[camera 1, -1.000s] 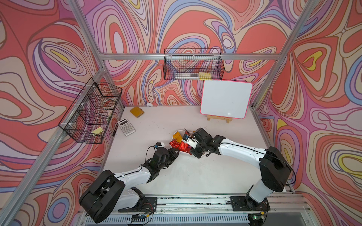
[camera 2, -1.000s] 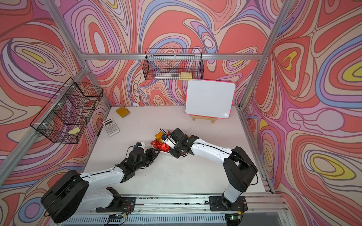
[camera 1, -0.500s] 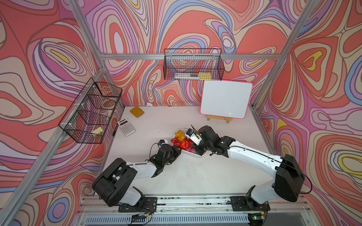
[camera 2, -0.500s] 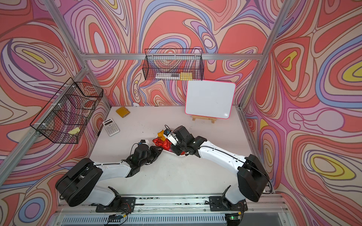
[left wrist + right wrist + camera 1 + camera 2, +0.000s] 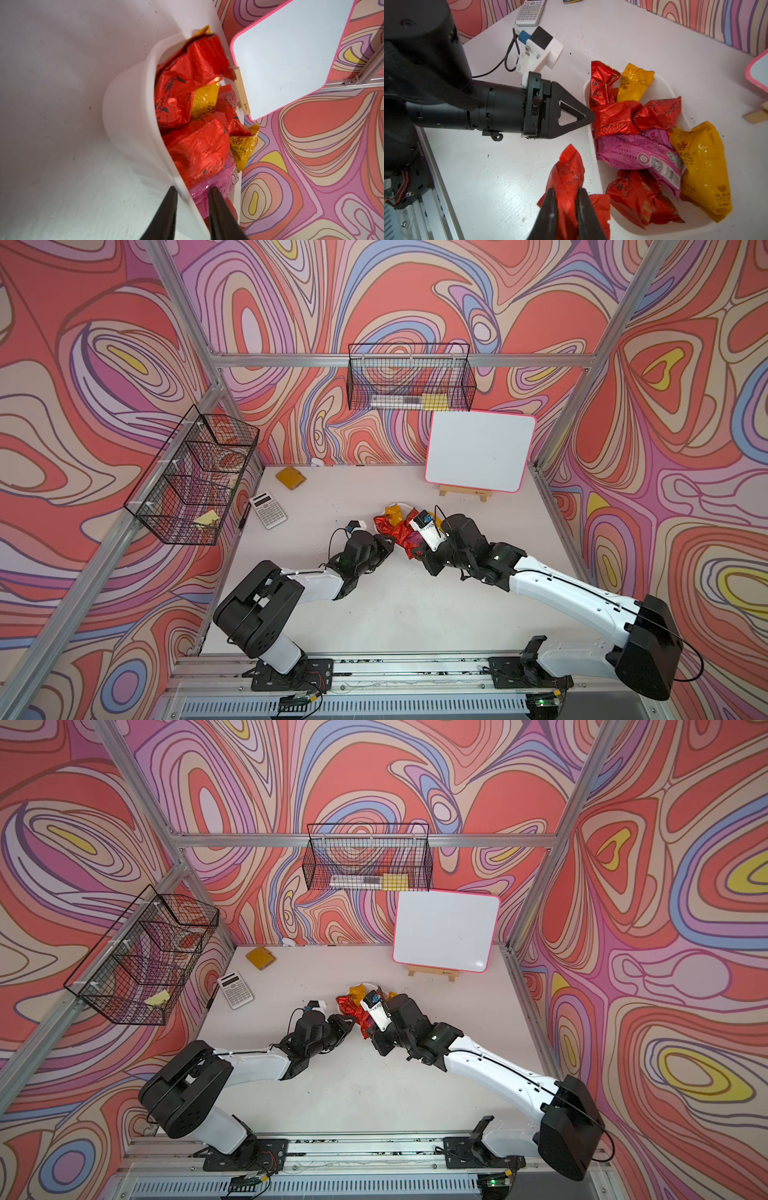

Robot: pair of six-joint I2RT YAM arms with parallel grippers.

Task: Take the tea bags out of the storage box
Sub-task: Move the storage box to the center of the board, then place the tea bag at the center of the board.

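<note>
Right fingers [image 5: 547,214] are clamping 1 red tea bag [image 5: 569,168] over the worktop [image 5: 633,37], just beside the storage box [image 5: 128,116]. Left fingers [image 5: 166,214] are straddling the box's rim; whether they are pinching it cannot be told. The other tea bags [image 5: 616,118] are lying inside the box.

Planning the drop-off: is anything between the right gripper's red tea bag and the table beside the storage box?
Nothing visible: the red tea bag hangs in the right gripper over bare table; the left gripper sits aside at the storage box rim.
</note>
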